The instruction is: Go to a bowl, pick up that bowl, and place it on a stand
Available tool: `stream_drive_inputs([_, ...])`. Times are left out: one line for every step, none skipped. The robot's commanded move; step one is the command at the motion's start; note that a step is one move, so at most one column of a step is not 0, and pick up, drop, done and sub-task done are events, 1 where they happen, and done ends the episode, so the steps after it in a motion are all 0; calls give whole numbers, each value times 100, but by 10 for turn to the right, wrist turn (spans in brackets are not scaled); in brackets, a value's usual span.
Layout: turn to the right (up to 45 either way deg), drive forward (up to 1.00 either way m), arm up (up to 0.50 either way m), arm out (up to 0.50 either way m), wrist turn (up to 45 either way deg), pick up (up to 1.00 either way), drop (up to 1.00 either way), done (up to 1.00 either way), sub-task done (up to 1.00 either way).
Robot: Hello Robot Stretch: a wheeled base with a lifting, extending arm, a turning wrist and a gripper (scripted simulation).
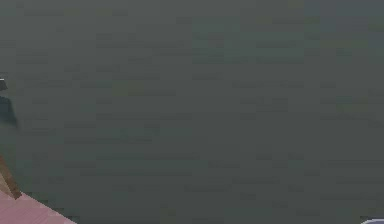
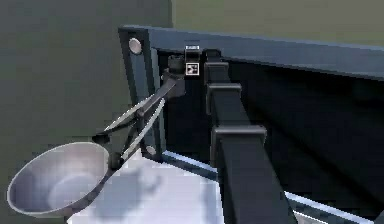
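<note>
So it's probably the place step that's being worked on here, or maybe the tail end of the pick; that part is only being guessed at. In the arm side view the arm [image 2: 240, 150] is being reached out toward a dark panel [image 2: 300, 110] in a blue-grey frame. The gripper [image 2: 108, 148] is being angled down to the view's left, with its thin fingers being pointed at the rim of the metal bowl [image 2: 58, 182]. The bowl is being shown at the lower left, right by the edge of a pale flat surface [image 2: 170, 195] that might be the stand's top. Whether it's being held or just being rested on that edge can't be told, and the jaws' state isn't being given away either. If it is being carried, the next move is being judged as a shift over the pale top and a gentle lowering, well in from the edge. Whatever's under the bowl is being cut off by the bottom edge, and part of the surface is being hidden by the arm. In the forward view a plain dark wall [image 1: 200, 100] is being faced, with a pinkish patch [image 1: 30, 208] at the bottom left and a small dark thing [image 1: 5, 100] at the left edge that can't be identified.
</note>
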Motion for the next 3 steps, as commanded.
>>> stream_drive_inputs([0, 0, 0, 0, 450, 0, 0, 0, 0])
stream_drive_inputs([0, 0, 0, 0, 450, 0, 0, 0, 0])
stream_drive_inputs([0, 0, 0, 0, 450, 0, 0, 0, 0])
